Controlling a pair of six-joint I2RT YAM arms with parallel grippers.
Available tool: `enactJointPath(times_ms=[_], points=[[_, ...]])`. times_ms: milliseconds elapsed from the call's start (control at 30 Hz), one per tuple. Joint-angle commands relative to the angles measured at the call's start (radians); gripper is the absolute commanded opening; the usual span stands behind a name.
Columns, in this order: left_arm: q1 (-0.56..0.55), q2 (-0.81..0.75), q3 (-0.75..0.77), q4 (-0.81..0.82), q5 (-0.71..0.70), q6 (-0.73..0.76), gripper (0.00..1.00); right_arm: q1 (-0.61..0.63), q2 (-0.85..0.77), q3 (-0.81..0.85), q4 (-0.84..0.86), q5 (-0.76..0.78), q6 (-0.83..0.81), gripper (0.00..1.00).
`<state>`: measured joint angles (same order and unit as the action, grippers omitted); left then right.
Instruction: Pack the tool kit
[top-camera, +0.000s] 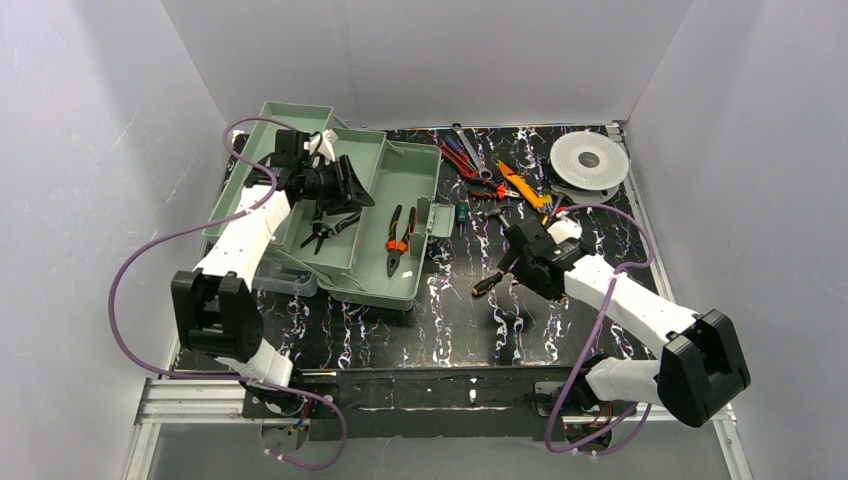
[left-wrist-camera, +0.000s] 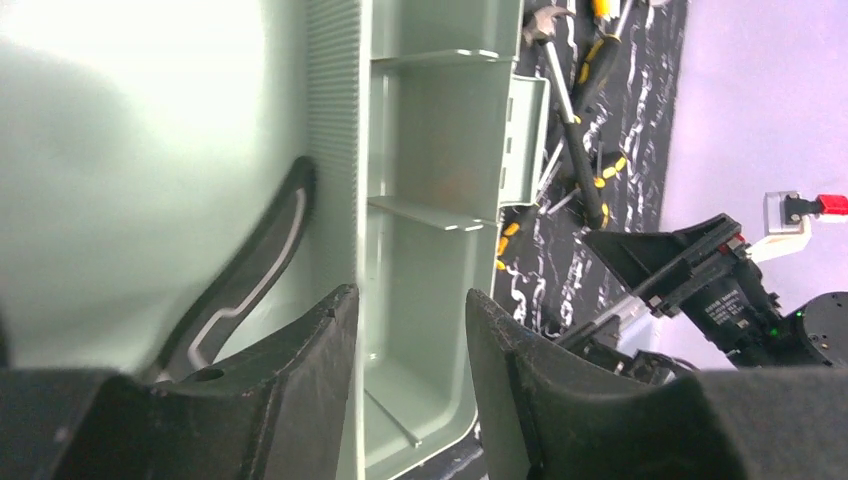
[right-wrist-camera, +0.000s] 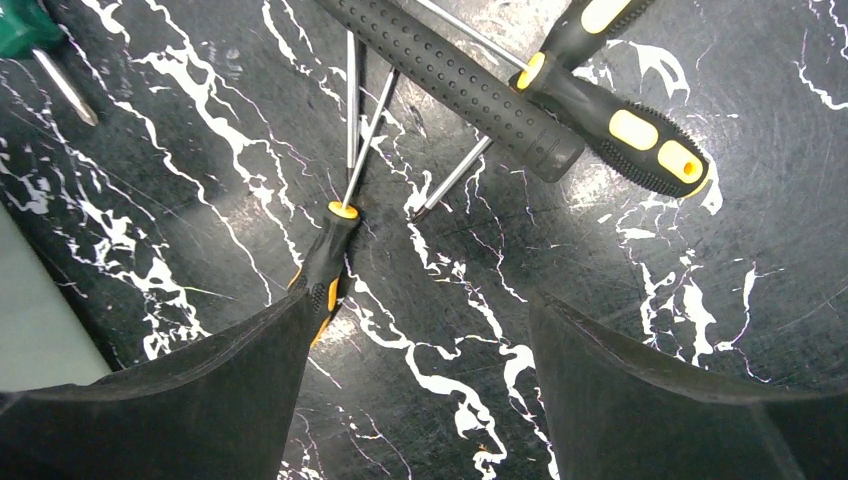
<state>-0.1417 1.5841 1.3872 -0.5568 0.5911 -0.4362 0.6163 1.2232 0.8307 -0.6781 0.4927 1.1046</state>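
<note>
Screwdrivers are lying on the black marbled surface (right-wrist-camera: 600, 330) under the right pincer (right-wrist-camera: 425, 310). An orange-and-black screwdriver (right-wrist-camera: 328, 255) is lying just beside its left finger, with the shaft pointing away from the pincer. Beyond the fingertips, a black dotted handle (right-wrist-camera: 460, 80) and a black-and-yellow handle (right-wrist-camera: 625, 135) are crossing several bare shafts. The right pincer is standing wide, with nothing between its fingers, and is pointing down at the surface. The right arm is reaching forward and inward from its base, with its elbow held high at the outer side.

The tool kit (top-camera: 395, 290) is sitting open on the surface beneath the left pincer (top-camera: 345, 190) and well to the left of the right pincer. Black pliers (top-camera: 325, 230) are lying inside the kit, just below the left pincer, and one of their handles is running alongside its left finger. Red-handled pliers (top-camera: 400, 240) are lying in a different compartment, nearer the right pincer. The left pincer is standing at a narrow gap, gripping nothing, and is looking into a divided tray (left-wrist-camera: 430, 250). The left arm is stretching forward over the kit's near wall. A white spool (top-camera: 590, 160) is lying far beyond the right pincer.
</note>
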Motion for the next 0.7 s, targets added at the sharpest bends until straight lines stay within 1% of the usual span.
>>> enactJointPath(times_ms=[0,67,167,233,400,500,633,667], points=[[0.002,-0.125,-0.05,-0.022,-0.194,0.035,0.43,-0.003,0.027,0.05,0.012,-0.009,0.013,0.85],[0.002,-0.134,-0.071,-0.019,-0.201,0.035,0.43,-0.003,0.032,0.053,0.015,-0.011,0.014,0.85],[-0.007,-0.179,-0.097,0.038,-0.167,0.027,0.44,-0.003,0.037,0.056,0.023,-0.013,0.009,0.85],[-0.026,-0.22,-0.097,0.062,-0.141,0.029,0.47,-0.003,0.043,0.058,0.027,-0.021,0.004,0.85],[-0.06,-0.313,-0.1,0.092,-0.027,0.039,0.55,-0.003,0.078,0.066,0.046,-0.067,0.015,0.85],[-0.078,-0.369,-0.13,0.09,-0.035,0.097,0.57,-0.003,0.111,0.087,0.011,-0.066,0.085,0.79],[-0.088,-0.43,-0.197,0.099,-0.057,0.133,0.59,-0.001,0.145,0.1,0.002,-0.069,0.154,0.72],[-0.094,-0.443,-0.216,0.105,-0.057,0.14,0.59,0.0,0.156,0.105,0.003,-0.07,0.166,0.69]])
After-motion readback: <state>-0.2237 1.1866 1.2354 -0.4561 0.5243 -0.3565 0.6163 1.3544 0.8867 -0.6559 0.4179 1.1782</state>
